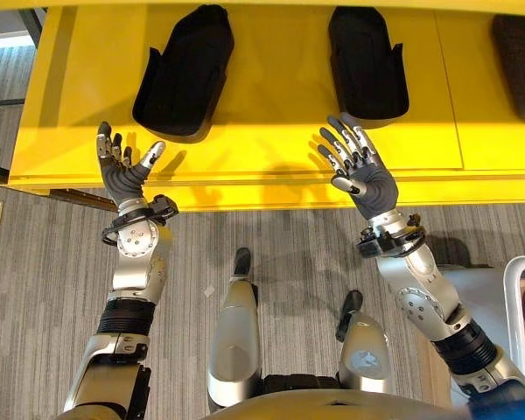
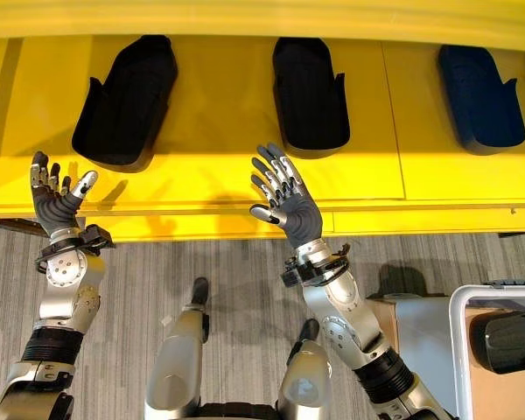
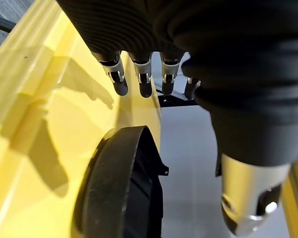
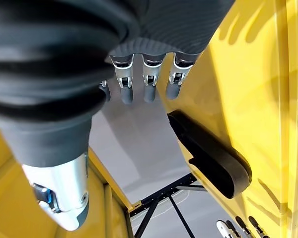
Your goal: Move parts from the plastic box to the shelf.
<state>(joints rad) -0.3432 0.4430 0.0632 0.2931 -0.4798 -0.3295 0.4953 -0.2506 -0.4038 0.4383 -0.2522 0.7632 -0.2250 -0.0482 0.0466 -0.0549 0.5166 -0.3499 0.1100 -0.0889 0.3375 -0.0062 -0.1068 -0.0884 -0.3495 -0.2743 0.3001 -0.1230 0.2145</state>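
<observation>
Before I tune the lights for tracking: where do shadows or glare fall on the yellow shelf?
Left eye view: both open hands cast soft shadows on the yellow shelf, beside the left hand and the right hand. Left wrist view: finger shadows lie on the shelf above the black part. No strong glare in either.

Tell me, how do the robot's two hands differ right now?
The left hand is raised at the shelf's front edge, near the left black part; the right hand is raised near the middle black part. The left hand's thumb is spread wide, and so is the right hand's thumb. Both are open, palms showing, and hold nothing.
</observation>
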